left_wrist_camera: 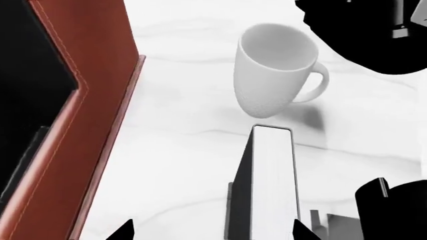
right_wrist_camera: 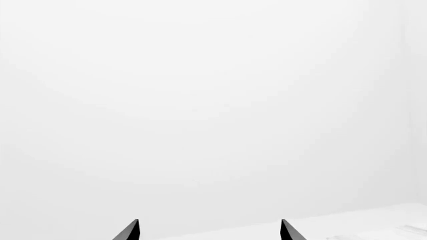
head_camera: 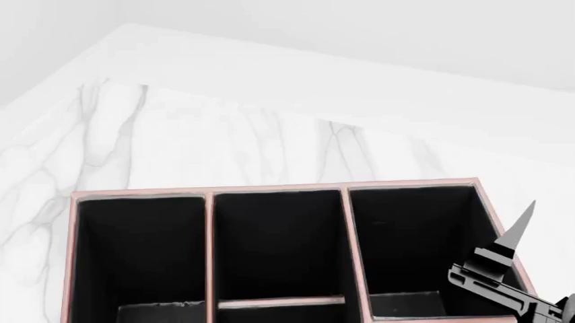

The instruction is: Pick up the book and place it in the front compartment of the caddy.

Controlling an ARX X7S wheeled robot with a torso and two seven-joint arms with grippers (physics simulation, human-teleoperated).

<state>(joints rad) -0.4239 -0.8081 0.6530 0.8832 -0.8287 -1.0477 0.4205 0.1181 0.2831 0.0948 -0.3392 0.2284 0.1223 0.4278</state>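
Book [left_wrist_camera: 273, 185] between spread left claw [left_wrist_camera: 213, 231] tips.

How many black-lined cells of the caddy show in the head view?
3 in a row: left cell, middle cell, right cell. Any cells nearer than the cross divider are cut off by the frame.

The right gripper [head_camera: 521, 222] is dark grey metal, its finger tapering to a pale point (ribbed base)

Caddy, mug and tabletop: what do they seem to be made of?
Caddy: reddish-brown leather-look shell with pale stitching along its edge, matte black lining.
Mug: matte white, probably ceramic, finely dimpled sides.
Tabletop: white with grey veins, marble-like.
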